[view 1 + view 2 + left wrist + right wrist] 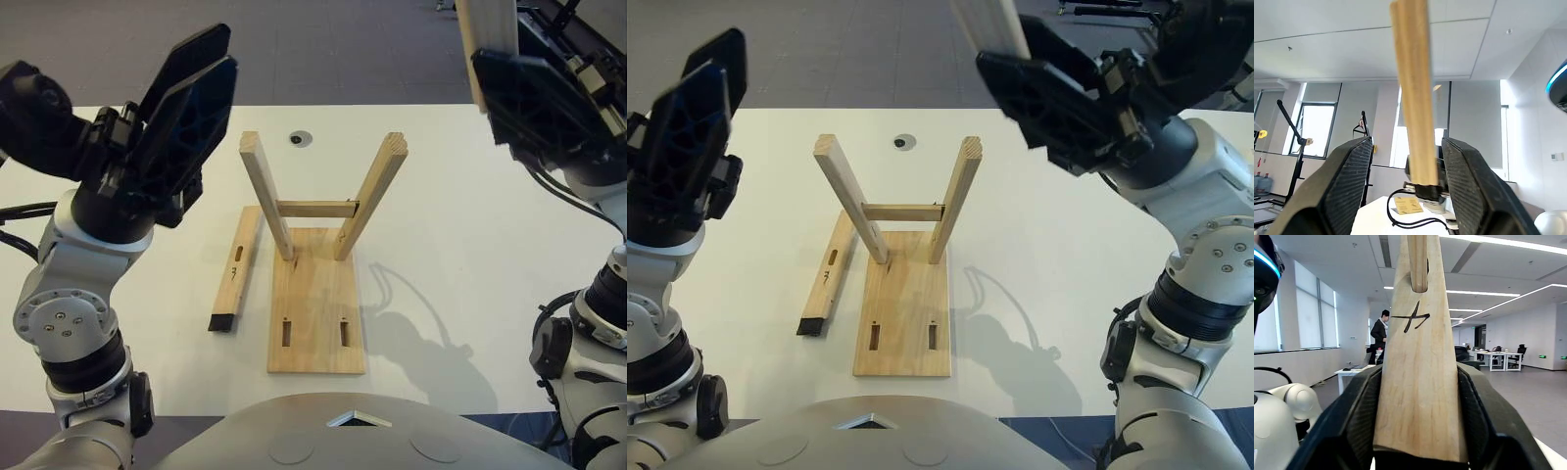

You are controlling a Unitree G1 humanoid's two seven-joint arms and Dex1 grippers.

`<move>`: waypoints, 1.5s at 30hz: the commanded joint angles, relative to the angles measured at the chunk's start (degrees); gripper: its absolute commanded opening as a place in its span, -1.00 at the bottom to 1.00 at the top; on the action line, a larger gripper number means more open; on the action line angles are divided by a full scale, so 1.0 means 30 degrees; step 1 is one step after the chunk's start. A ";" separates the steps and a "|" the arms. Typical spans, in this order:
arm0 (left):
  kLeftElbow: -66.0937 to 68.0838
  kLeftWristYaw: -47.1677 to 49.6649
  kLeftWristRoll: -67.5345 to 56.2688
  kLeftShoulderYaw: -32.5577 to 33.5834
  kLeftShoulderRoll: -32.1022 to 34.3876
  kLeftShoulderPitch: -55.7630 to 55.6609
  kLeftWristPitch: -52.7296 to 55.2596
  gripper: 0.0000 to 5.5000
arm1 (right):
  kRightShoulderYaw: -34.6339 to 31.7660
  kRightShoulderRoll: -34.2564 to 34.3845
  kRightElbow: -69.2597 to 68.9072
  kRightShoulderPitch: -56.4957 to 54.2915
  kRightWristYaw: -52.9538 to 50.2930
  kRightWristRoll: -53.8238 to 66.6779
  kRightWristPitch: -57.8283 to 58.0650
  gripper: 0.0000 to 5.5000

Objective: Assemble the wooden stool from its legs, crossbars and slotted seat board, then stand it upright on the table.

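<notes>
The right hand [1019,73] grips a leg [1418,382] upright, probably for the free slots [286,333] of the seat board [316,284]; the left hand [201,69] is open.

legs [265,191] 4 | crossbars [315,209] 1, perhaps 2 | seat board [315,328] 1

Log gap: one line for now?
left hand open; right hand holds pale wooden leg; flat wooden seat board carries two legs, crossbar; loose leg beside it

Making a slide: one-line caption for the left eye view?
Two upright legs and crossbar stand on the seat board, a loose leg beside it; right gripper holds a raised leg.
</notes>
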 commanded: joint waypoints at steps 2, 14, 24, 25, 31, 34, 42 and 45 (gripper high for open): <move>-0.0306 0.0385 -0.0112 -0.0899 0.0315 -0.0342 0.0184 0.15 | 0.1378 0.0326 -0.0970 0.0431 -0.0679 0.0615 -0.0239 -0.26; -0.0351 0.1147 -0.3013 -0.1890 0.0182 -0.1135 0.0029 0.41 | 0.3795 0.0756 -0.1913 0.1528 0.0204 -0.1233 -0.0998 -0.26; -0.0601 0.1234 -0.3481 -0.2151 0.0175 -0.1112 -0.0197 0.41 | 0.4806 0.0406 -0.2019 0.2850 0.1650 -0.2571 -0.1124 -0.26; -0.0637 0.1195 -0.3504 -0.2160 0.0175 -0.1089 -0.0213 0.41 | 0.4848 0.0373 -0.1923 0.2976 0.1913 -0.2801 -0.1184 -0.26; -0.0614 0.1054 -0.3623 -0.2135 0.0303 -0.0969 -0.0172 0.19 | 0.4916 0.0437 -0.1365 0.3437 0.3331 -0.3974 -0.1650 -0.26; -0.0563 0.0922 -0.3561 -0.2200 0.0358 -0.0962 -0.0087 0.00 | 0.4943 0.0507 -0.1088 0.3501 0.3817 -0.4404 -0.1838 -0.26; -0.0446 0.0739 -0.3406 -0.2335 0.0526 -0.1085 -0.0041 -0.21 | 0.5363 0.0891 -0.1096 0.3102 0.3509 -0.4809 -0.2009 -0.26; -0.0321 0.0615 -0.2963 -0.2365 0.0689 -0.1122 0.0000 -0.22 | 0.5513 0.1068 -0.1103 0.2967 0.3382 -0.5014 -0.2187 -0.26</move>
